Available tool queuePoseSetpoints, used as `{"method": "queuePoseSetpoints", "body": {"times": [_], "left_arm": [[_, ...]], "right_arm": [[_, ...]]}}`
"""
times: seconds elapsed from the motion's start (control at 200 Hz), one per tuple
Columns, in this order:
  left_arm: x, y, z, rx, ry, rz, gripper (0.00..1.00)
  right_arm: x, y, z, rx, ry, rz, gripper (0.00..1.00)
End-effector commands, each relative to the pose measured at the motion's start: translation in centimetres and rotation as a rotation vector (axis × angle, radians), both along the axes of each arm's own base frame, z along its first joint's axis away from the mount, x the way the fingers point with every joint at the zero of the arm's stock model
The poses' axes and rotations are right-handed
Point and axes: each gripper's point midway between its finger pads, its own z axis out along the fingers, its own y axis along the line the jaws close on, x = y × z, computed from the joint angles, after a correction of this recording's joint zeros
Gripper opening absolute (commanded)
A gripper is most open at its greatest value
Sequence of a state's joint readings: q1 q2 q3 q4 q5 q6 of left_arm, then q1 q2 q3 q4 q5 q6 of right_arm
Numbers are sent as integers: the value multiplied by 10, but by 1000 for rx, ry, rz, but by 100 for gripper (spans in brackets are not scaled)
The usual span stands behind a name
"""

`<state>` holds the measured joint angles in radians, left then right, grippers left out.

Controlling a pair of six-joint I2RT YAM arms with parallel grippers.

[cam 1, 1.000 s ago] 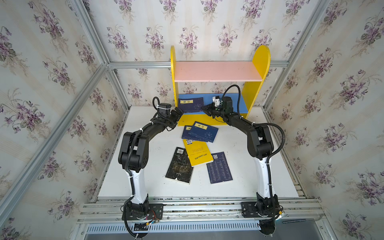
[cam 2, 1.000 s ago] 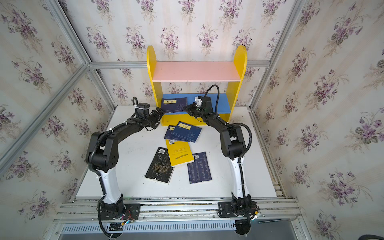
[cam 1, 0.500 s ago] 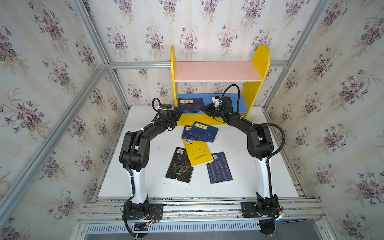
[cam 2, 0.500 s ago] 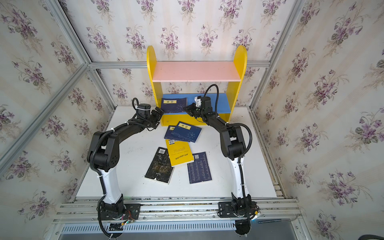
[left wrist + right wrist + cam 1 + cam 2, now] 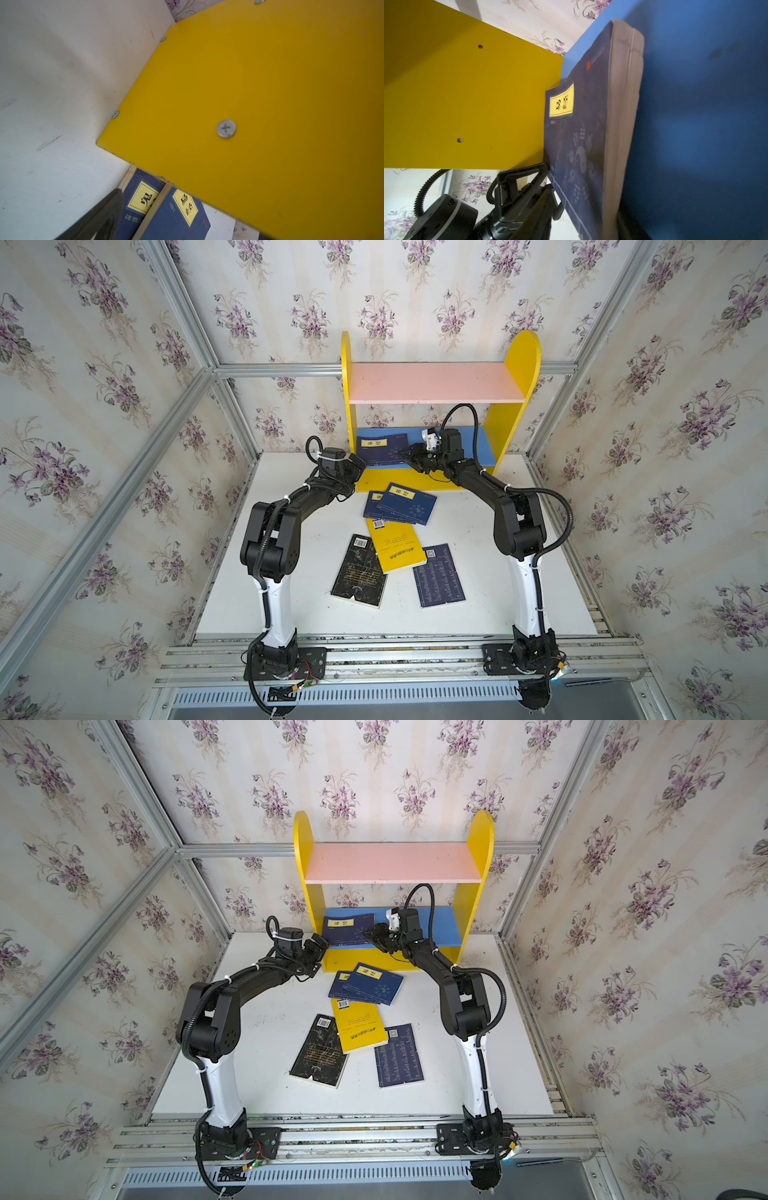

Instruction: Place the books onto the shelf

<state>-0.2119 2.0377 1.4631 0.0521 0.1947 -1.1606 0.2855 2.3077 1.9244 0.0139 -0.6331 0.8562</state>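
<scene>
Counting five books (image 5: 395, 547) flat in front of the shelf (image 5: 432, 383). Seeing both arms (image 5: 486, 489) stretched forward, left gripper (image 5: 358, 465) spread wide, empty, beside the shelf's side. Seeing the right gripper (image 5: 410, 452) partly open, can't tell if still moving, at the navy book (image 5: 380, 450) on the shelf's blue board (image 5: 478, 443). Looks like drop-off; next, backing out.

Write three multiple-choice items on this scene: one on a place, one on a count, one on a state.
1. The navy book in the shelf lies on: A the pink board; B the blue board; C the yellow base.
2. Books lying on the table: A three; B five; C six.
3. The yellow book is: A flat on the table; B upright in the shelf; C held in fingers.
Key: 1 B, blue board shows beside it. 2 B, three navy, one yellow, one black. 3 A, its cover faces up beside the black book.
</scene>
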Motion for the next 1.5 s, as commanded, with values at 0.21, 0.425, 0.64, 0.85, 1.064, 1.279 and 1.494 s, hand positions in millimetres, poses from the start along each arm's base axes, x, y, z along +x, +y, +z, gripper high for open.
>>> {"method": "queuePoseSetpoints", "body": {"times": [0.21,0.425,0.64,0.85,1.064,1.279,1.494], "left_arm": [[-9,16,-18,54,86,61,99],[-9,15,-9,50,68,55,99],[-3,0,27,18,-48,-32,99],[-13,-14,70,11,-182,-140,99],[-38,-14,81,32,-213,-194,99],[-64,-12,82,60,-224,-242,99],[-79,-11,80,63,-219,-257,99]], "right_arm": [[-11,-40,-21,-301,67,-104,42],[-10,-22,-10,-264,4,-29,33],[-13,-5,-11,-289,0,7,24],[-17,-10,-4,-316,-12,-10,24],[-25,-14,1,-328,-11,-6,39],[-23,-22,26,-344,-94,-20,51],[-24,-16,13,-341,-68,-3,46]]}}
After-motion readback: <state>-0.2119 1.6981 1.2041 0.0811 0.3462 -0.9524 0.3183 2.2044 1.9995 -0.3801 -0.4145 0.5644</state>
